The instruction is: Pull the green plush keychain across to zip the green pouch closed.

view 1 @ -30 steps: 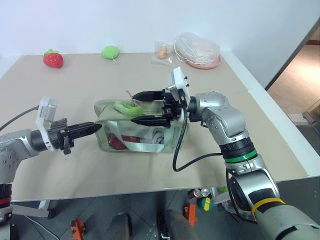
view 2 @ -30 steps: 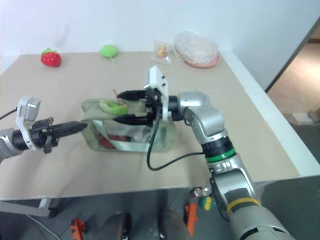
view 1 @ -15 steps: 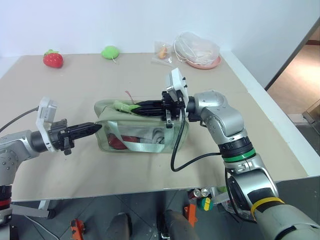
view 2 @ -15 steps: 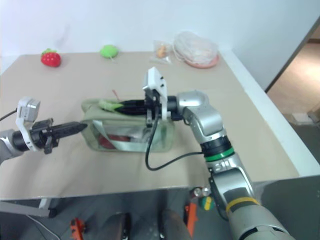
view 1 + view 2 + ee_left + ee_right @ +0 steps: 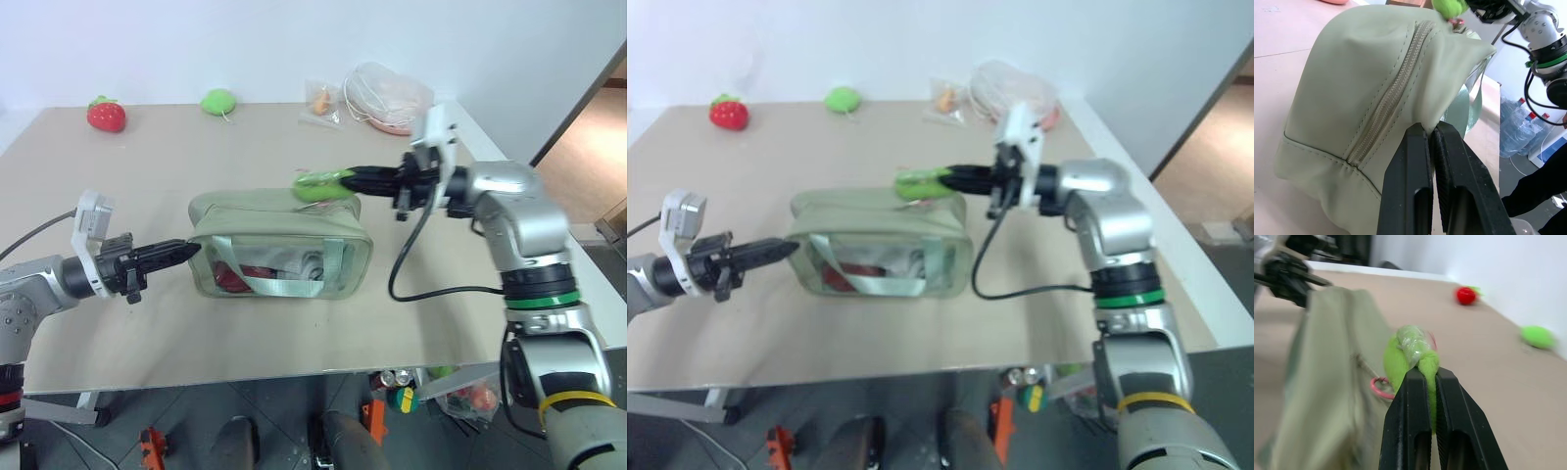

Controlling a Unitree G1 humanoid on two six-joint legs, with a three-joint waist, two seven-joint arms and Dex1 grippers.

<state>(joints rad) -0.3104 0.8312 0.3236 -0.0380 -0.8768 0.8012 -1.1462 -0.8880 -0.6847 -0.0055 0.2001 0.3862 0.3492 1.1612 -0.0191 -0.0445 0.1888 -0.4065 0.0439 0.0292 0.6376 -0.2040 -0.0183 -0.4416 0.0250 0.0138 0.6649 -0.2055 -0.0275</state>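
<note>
Now the right hand [image 5: 355, 179] was clamped on the green plush keychain [image 5: 321, 185] at the right end of the green pouch [image 5: 279, 245], whose zipper ran left-right, while the left hand [image 5: 181, 251], fingers together, pinched its far end.

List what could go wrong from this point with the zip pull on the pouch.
1. The right claw pinches only the soft green plush keychain; the plush could slip out, or its thin pink cord could be strained.
2. The left claw grips just a fold at the end of the green pouch; if the fabric slips, the pouch may slide across the table toward the pull.
</note>
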